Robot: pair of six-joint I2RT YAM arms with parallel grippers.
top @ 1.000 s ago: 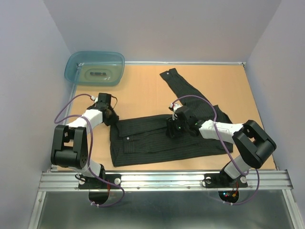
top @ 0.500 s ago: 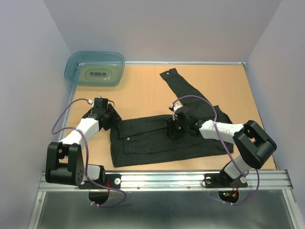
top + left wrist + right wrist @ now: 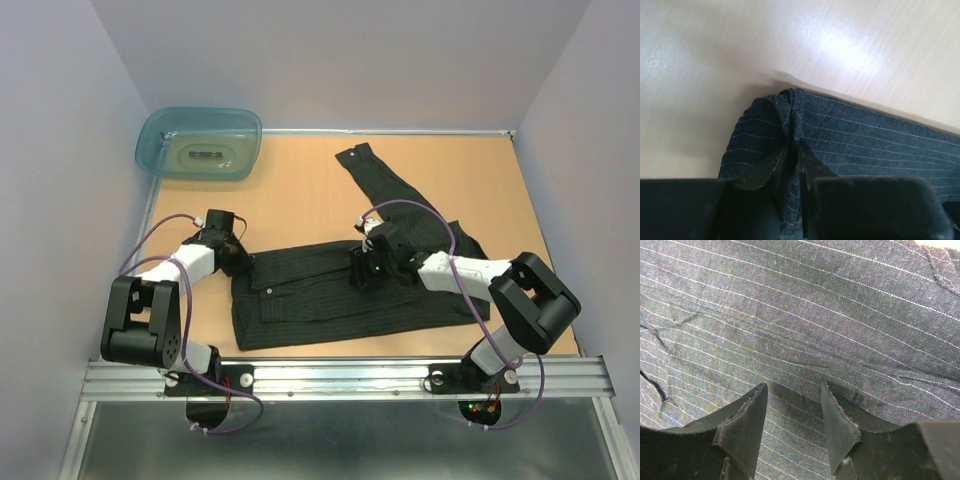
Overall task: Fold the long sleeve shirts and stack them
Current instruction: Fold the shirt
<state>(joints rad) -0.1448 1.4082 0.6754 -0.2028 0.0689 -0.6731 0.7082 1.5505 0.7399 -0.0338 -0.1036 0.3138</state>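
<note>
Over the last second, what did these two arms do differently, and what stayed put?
The left arm sank low over the table; the left fingers now pinch a fold at the shirt's left corner. The right fingers stayed apart on the shirt's middle. Shirt and teal tub did not move.

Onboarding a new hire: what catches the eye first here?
A dark pinstriped shirt lies spread across the table's middle, one sleeve reaching toward the far edge. The left gripper has jaws pinched on its left corner; the right gripper rests open-jawed mid-shirt. Teal tub, far-left corner.
</note>
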